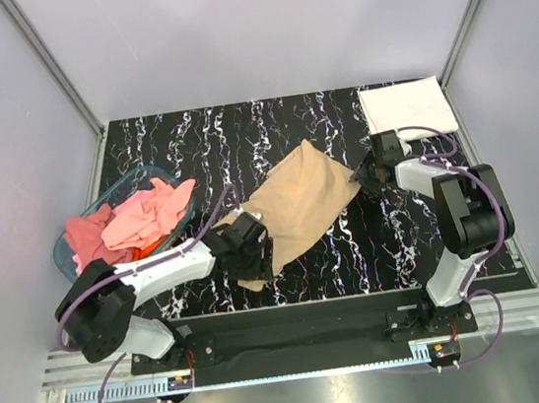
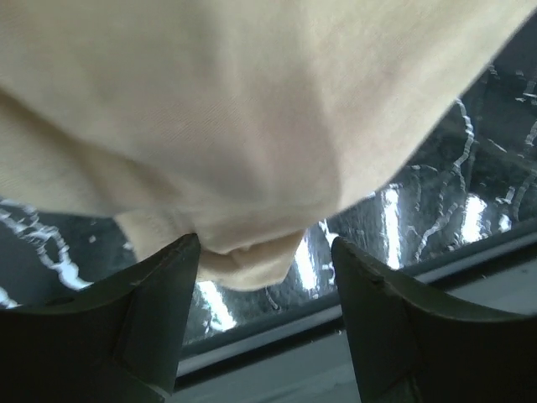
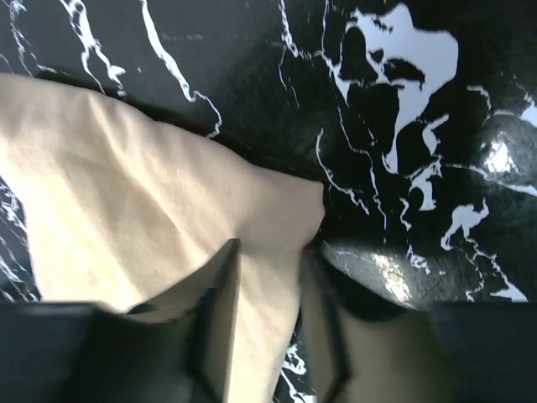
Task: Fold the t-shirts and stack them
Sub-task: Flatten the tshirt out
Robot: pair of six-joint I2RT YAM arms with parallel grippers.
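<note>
Left end effector (image 2: 264, 243) open, tan tee (image 1: 300, 207) hem loose. Right end effector (image 3: 273, 248) straddles far corner for folding; grip unclear.

Tan tee (image 1: 300, 207) folded, diagonal at centre, white tee (image 1: 406, 109) folded far right, pink tees (image 1: 143, 218) heaped left

- A black tabletop (image 1: 385, 246) with white marble veins is seen.
- It is enclosed by pale grey walls (image 1: 256, 24) and metal posts (image 1: 53, 66).
- Light is reflected on its glossy surface.
</note>
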